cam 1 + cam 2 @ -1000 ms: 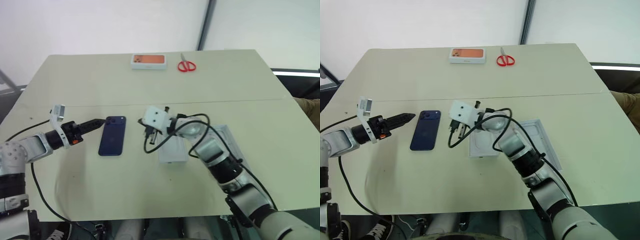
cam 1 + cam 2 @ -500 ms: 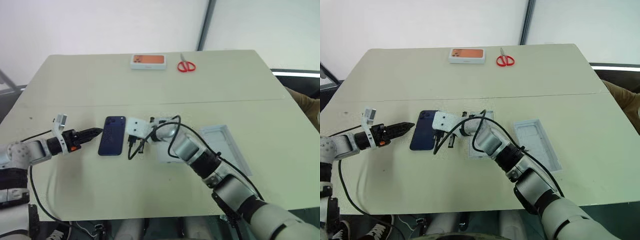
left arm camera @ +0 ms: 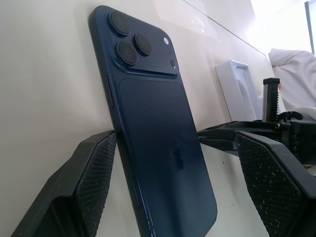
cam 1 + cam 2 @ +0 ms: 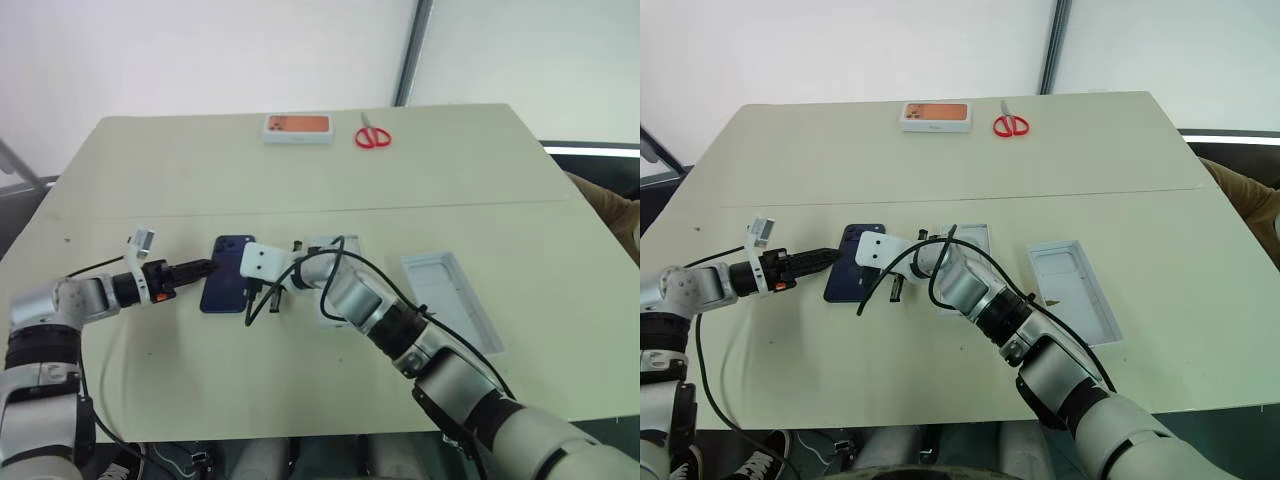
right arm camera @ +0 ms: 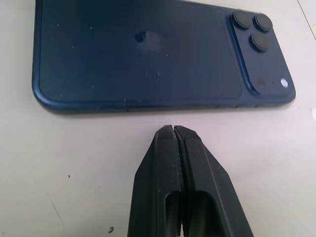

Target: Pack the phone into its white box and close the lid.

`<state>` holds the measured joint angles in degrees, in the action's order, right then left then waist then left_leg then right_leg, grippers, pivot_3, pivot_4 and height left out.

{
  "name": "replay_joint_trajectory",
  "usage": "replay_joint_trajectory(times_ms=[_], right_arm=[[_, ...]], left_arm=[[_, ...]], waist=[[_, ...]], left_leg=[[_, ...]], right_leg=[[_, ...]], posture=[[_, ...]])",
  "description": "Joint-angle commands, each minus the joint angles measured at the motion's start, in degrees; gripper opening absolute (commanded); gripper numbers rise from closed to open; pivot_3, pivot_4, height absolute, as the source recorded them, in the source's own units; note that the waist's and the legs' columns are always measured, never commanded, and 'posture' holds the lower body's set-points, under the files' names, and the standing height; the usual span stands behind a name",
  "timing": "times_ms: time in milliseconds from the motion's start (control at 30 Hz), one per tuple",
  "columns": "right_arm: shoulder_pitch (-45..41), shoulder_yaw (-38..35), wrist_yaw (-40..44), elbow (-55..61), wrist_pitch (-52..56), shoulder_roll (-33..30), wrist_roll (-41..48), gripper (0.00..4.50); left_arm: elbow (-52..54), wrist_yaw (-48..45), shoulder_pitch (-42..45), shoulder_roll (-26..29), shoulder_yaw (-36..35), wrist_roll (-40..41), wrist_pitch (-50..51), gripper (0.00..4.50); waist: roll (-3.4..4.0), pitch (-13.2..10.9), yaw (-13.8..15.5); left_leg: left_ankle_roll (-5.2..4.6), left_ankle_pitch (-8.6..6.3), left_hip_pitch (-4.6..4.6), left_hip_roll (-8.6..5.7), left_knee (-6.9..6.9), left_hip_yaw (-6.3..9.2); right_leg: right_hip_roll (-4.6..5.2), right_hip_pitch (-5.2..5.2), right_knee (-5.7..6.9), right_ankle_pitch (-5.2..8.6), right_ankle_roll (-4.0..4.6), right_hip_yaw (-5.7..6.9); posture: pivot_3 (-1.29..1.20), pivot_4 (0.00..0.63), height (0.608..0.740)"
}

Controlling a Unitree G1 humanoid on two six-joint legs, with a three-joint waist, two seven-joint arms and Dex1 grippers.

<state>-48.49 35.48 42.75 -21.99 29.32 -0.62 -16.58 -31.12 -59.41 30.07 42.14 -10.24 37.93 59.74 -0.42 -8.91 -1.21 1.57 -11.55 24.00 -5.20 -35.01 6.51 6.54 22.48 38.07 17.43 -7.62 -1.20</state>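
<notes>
The dark blue phone [image 4: 225, 272] lies back up on the table, camera cluster at its far end. My left gripper [image 4: 205, 268] is open at the phone's left side; in the left wrist view the phone [image 3: 158, 148] lies between its fingers [image 3: 94, 182], one pad right at the phone's side edge. My right gripper [image 5: 172, 129] is shut with nothing in it, its tip on the table just short of the phone's right edge. The white box [image 4: 975, 238] sits open right of the phone, partly hidden under my right arm. The lid [image 4: 452, 295] lies inside up further right.
A small orange-topped box [image 4: 297, 125] and red scissors [image 4: 373, 133] lie at the table's far edge. Black cables hang off both wrists. A seam runs across the tabletop behind the phone.
Both grippers have come down to the table. The right one swung left from above the white box to the phone's right edge. The left one came down at the phone's left side.
</notes>
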Motion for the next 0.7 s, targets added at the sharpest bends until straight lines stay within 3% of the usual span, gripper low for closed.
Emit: replay_joint_trajectory(times_ms=[33, 367, 700], right_arm=[[-0.4, 0.0, 0.2, -0.3, 0.1, 1.5, 0.4, 0.06], [-0.1, 0.2, -0.1, -0.6, -0.9, 0.8, -0.7, 0.06], [0.0, -0.2, -0.3, -1.0, -1.8, 0.7, -1.3, 0.06]], left_arm=[[-0.9, 0.4, -1.8, -3.5, 2.7, -0.7, 4.0, 4.01], [2.7, 1.8, -2.6, -7.1, 0.4, 1.6, 10.2, 4.01], [7.8, 5.6, 1.8, -4.1, 2.6, -1.3, 16.8, 4.01]], waist=[[0.00, 0.0, 0.1], [0.21, 0.3, 0.3], [0.19, 0.3, 0.2]], left_leg=[[0.00, 0.00, -0.04, -0.01, 0.00, 0.00], [-0.05, -0.04, -0.20, -0.05, 0.01, 0.00], [-0.05, -0.04, -0.21, -0.05, 0.01, 0.01]], right_leg=[[0.00, -0.04, 0.00, 0.00, 0.00, 0.00], [0.05, -0.19, -0.01, 0.00, 0.00, -0.01], [0.04, -0.21, -0.02, 0.00, 0.00, -0.01]], posture=[[0.00, 0.150, 0.740], [0.00, 0.150, 0.740], [0.00, 0.150, 0.740]])
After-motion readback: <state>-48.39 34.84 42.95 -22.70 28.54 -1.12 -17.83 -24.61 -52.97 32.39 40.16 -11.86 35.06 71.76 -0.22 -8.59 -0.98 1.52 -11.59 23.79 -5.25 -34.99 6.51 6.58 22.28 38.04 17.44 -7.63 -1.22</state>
